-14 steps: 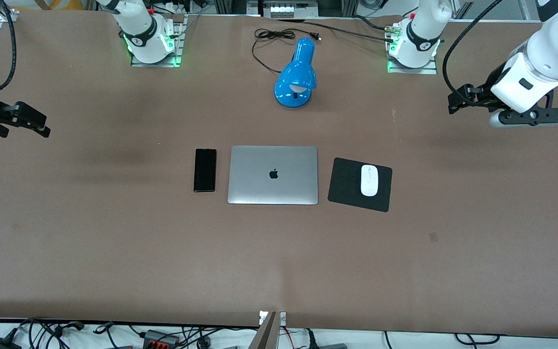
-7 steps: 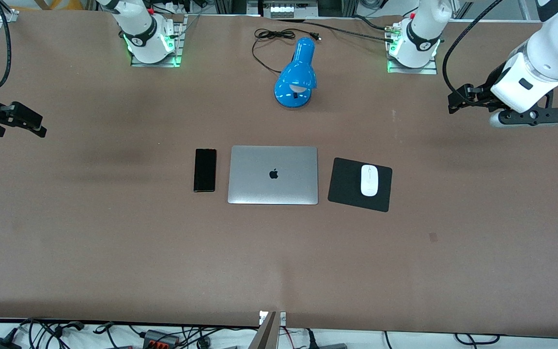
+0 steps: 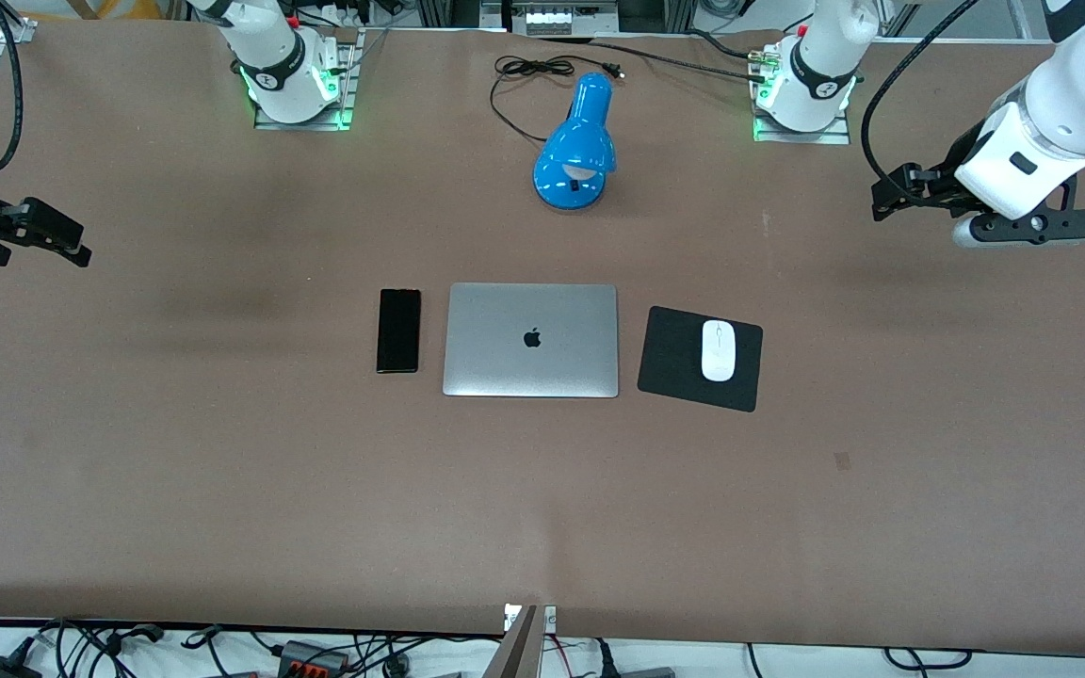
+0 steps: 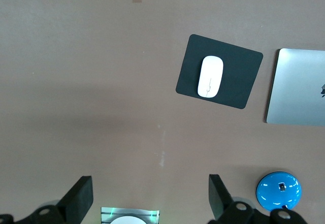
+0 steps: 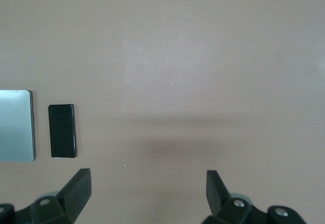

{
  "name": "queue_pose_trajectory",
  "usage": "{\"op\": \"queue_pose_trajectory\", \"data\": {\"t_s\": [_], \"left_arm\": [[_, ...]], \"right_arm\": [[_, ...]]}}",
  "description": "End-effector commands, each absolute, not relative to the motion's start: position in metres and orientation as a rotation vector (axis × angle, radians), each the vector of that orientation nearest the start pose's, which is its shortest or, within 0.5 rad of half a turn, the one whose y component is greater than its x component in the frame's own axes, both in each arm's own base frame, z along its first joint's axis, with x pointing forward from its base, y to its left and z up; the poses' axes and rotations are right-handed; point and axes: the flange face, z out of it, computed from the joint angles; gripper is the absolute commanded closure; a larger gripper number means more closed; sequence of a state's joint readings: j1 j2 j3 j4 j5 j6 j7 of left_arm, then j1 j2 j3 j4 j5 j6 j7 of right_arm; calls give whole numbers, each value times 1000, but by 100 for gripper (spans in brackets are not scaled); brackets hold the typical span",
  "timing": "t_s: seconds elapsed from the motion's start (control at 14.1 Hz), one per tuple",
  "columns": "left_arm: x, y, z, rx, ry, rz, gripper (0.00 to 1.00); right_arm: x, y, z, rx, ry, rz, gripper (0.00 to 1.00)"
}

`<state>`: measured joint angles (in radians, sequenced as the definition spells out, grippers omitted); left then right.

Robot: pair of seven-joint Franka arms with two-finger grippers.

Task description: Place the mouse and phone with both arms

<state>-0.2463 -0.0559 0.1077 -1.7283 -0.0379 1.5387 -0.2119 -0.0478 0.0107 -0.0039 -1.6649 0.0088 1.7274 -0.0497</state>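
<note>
The white mouse [image 3: 718, 350] [image 4: 210, 76] lies on a black square pad [image 3: 670, 353] [image 4: 239, 76], beside the closed silver laptop [image 3: 530, 340] toward the left arm's end of the table. On the laptop's side toward the right arm's end, the slim black phone [image 3: 398, 330] [image 5: 62, 131] lies flat. My left gripper [image 3: 896, 193] [image 4: 150, 183] hangs open and holds nothing, over bare table well away from the mouse. At the right arm's end, my right gripper [image 3: 34, 240] [image 5: 147, 176] is also open with nothing in it, over bare table apart from the phone.
A blue desk lamp [image 3: 578, 146] [image 4: 278, 189] with a black cord lies between the two arm bases [image 3: 298, 85] [image 3: 801, 94], farther from the front camera than the laptop. Cables and plugs hang off the table's near edge.
The right gripper has drifted slightly toward its end of the table and then held still. The left arm, mouse and phone have not moved.
</note>
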Motion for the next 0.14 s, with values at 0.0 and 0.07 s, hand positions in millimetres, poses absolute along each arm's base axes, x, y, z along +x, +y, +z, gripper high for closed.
{"op": "queue_pose_trajectory", "data": {"t_s": [0.0,0.07], "left_arm": [[525,-73,582,-3147,-116,231,0],[525,-73,582,-3147,-116,231,0]], "right_arm": [[562,-30,590,-3137,-16,-75,0],[562,-29,590,-3137,-18,-77,0]]}}
